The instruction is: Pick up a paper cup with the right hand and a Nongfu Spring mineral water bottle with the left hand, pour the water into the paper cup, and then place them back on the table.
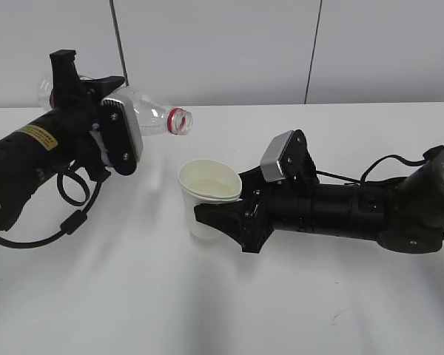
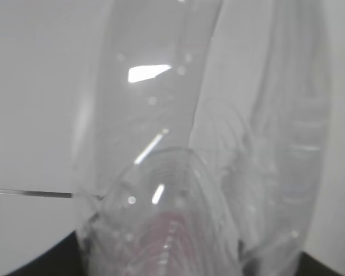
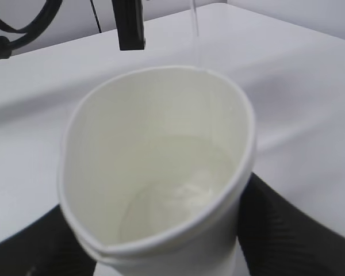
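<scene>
My left gripper point(image 1: 107, 137) is shut on the clear Nongfu Spring bottle point(image 1: 144, 117) and holds it tipped almost level above the table, its red-ringed open mouth point(image 1: 181, 120) pointing right toward the cup. The bottle's clear wall point(image 2: 190, 172) fills the left wrist view. My right gripper point(image 1: 218, 216) is shut on the white paper cup point(image 1: 207, 196), its rim squeezed into an oval. In the right wrist view the cup point(image 3: 161, 172) holds some clear water point(image 3: 184, 195) at its bottom, and a thin stream point(image 3: 194, 23) falls from above toward the cup.
The white table point(image 1: 207, 310) spreads under both arms. A looping black cable point(image 1: 66, 214) hangs from the left arm. A pale wall with dark vertical seams point(image 1: 311, 52) stands behind the table.
</scene>
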